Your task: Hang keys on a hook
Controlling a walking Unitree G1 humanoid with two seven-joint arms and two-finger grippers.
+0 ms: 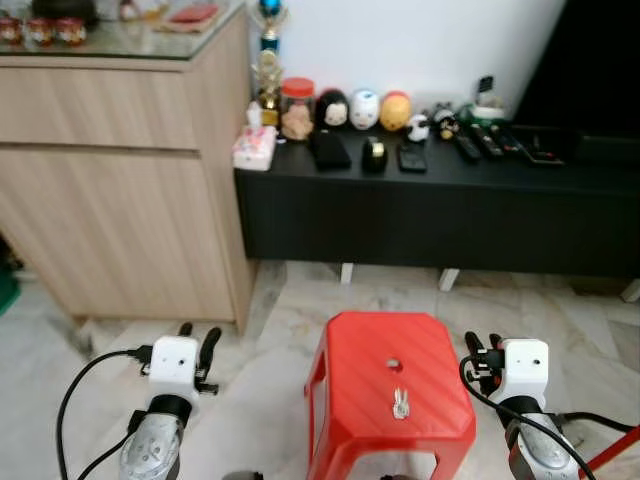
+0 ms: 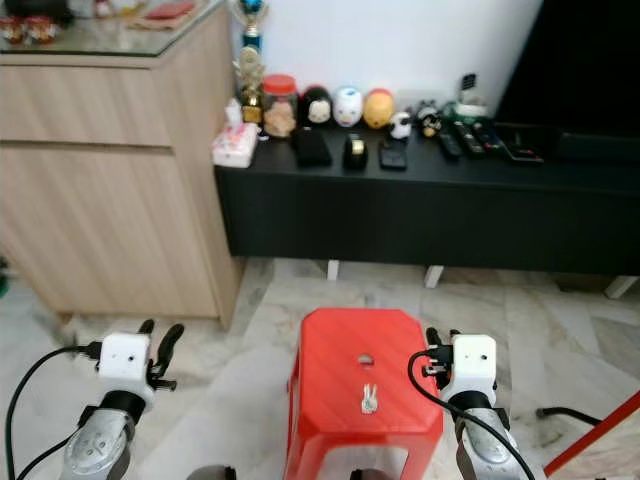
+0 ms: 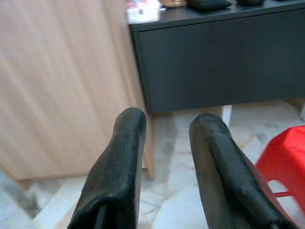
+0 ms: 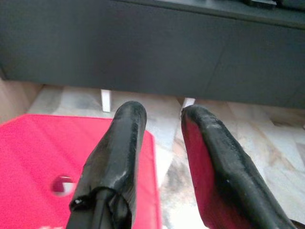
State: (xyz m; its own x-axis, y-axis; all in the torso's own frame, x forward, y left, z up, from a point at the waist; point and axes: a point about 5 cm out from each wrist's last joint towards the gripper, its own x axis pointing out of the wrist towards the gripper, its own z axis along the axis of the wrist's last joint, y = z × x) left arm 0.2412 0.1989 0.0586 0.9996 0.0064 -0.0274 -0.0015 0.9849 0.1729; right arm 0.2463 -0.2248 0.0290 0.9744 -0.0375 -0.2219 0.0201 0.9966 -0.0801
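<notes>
A small pale bunch of keys (image 1: 400, 405) lies on top of the red plastic stool (image 1: 350, 400), just nearer to me than the stool's centre hole. My left gripper (image 1: 198, 332) hovers open over the floor to the left of the stool, with nothing between its fingers (image 3: 124, 157). My right gripper (image 1: 482, 342) stands open at the stool's right edge, level with the hole and empty; the red stool top (image 4: 43, 152) lies under its fingers (image 4: 116, 152).
A low black console (image 1: 430, 215) stands ahead against the white wall, carrying figurines, a jar, a tissue box and remotes. A tall wooden cabinet (image 1: 120, 170) stands at the left. The floor is marble tile (image 1: 270, 340). A red rod (image 1: 610, 455) crosses the lower right corner.
</notes>
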